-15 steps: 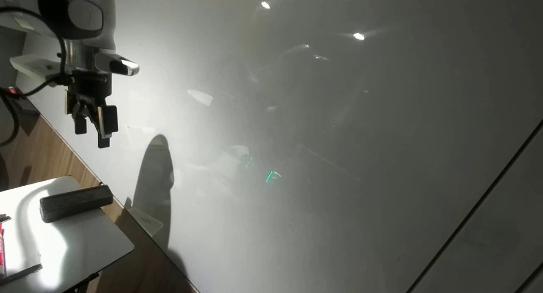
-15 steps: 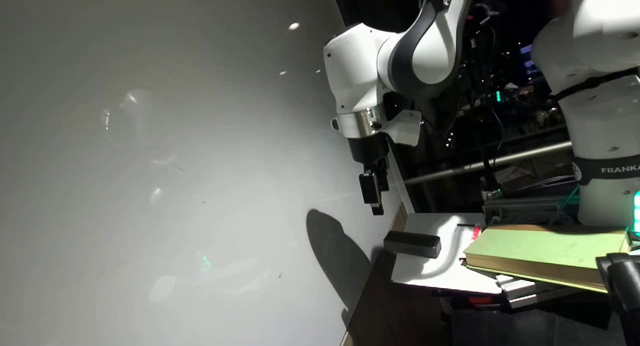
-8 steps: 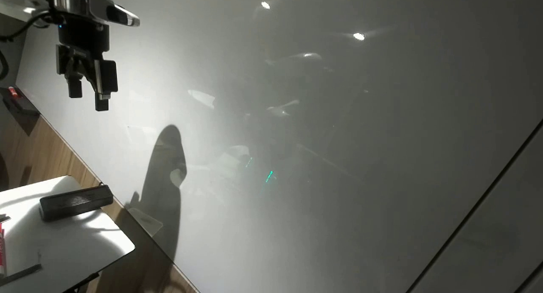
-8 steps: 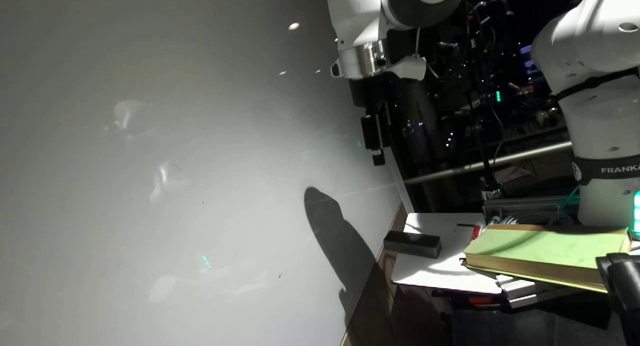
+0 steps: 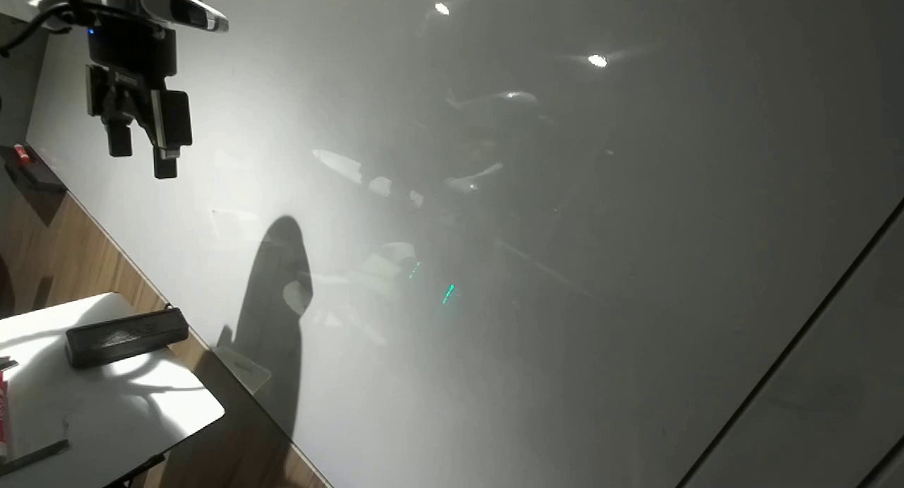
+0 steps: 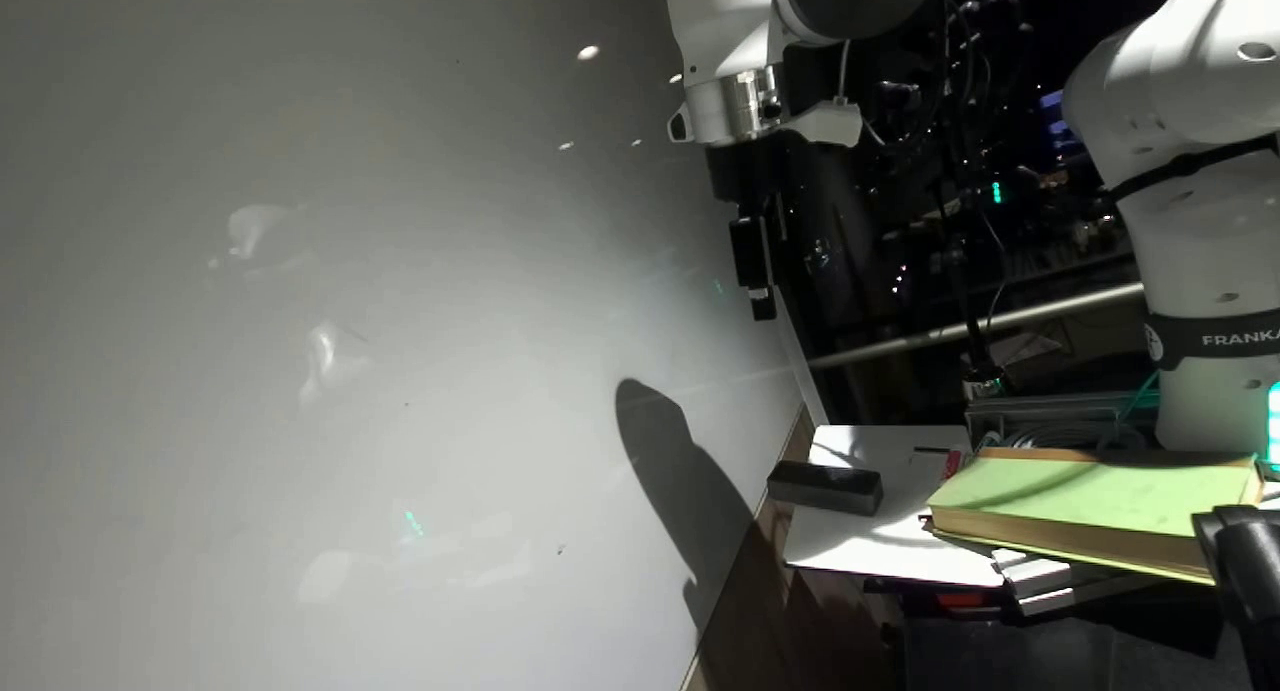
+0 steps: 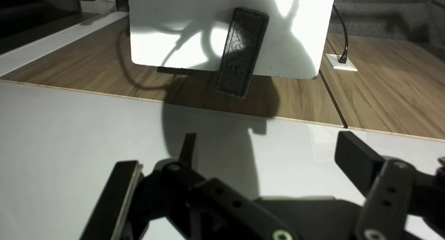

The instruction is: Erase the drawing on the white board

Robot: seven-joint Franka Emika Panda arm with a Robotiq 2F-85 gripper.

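White counter [image 5: 92,417] at lower left in an exterior view, dark block [image 5: 127,337] lying on it, one end overhanging its edge, black tool [image 5: 143,155] above, jaws wide apart and empty, glossy white board [image 5: 565,368] behind, spanning centre and right.

In an ext. view, "FRANKA" in white caps on the dark band [image 6: 1215,343] round the Panda arm base [image 6: 1210,408]; last letter partly cut at frame edge. Round white logo [image 6: 1155,339] on same band, just L of the txt, too sm. to make out. Wrist cam: faint marks on blk eraser [image 7: 244,54], too blurry to read.
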